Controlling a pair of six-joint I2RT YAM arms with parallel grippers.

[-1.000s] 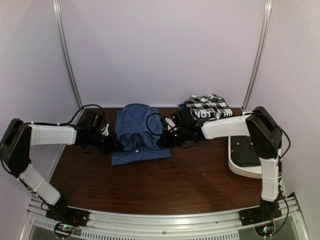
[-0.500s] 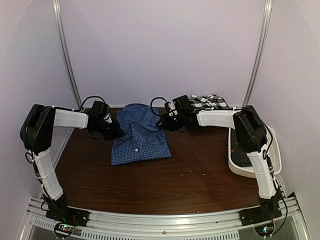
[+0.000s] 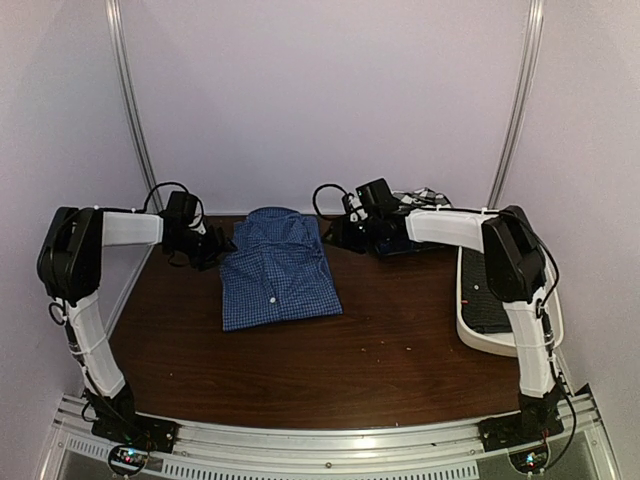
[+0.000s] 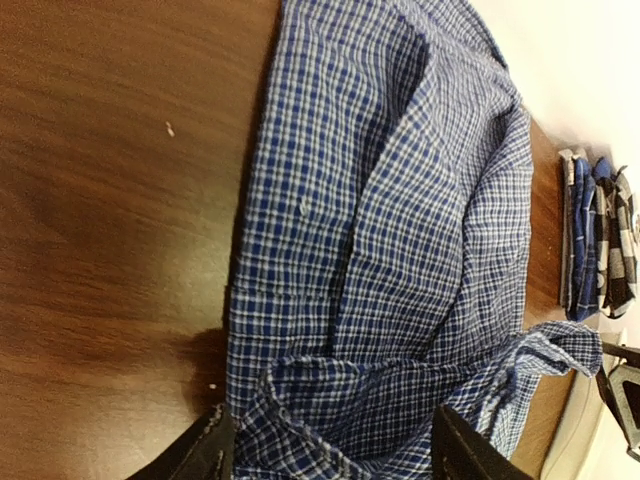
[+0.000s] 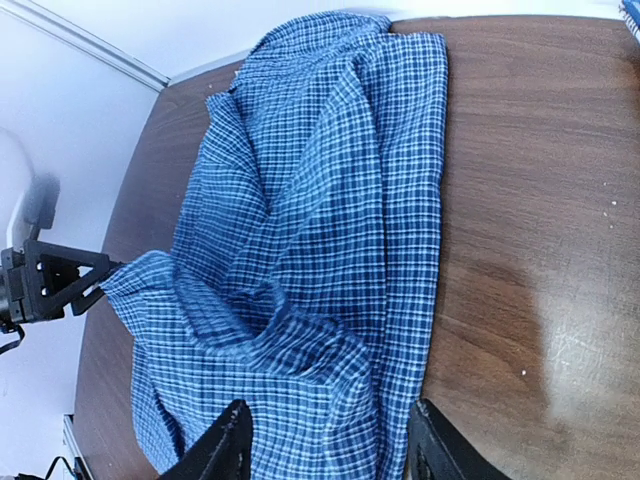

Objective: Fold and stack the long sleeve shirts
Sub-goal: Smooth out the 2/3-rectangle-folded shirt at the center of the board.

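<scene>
The blue-and-white fine-check shirt (image 3: 278,272) lies folded into a rectangle at the back middle of the table, collar end toward the wall. My left gripper (image 3: 222,245) is at its left upper edge. In the left wrist view the left gripper (image 4: 335,440) stands open, the shirt (image 4: 400,200) lying loose between the fingers. My right gripper (image 3: 336,236) is at the shirt's right upper edge. In the right wrist view the right gripper (image 5: 330,440) is open too, straddling the shirt (image 5: 320,200). A black-and-white check shirt (image 4: 612,240) lies folded beyond, mostly hidden behind the right arm from above.
A white plastic tub (image 3: 505,320) with a dark inside sits at the table's right edge. The back wall stands close behind the shirts. Bare brown tabletop (image 3: 330,370) stretches in front of the blue shirt.
Both grippers have opened and let go of the blue check shirt. Both arms have moved toward the wall and apart, and the shirt now lies flat.
</scene>
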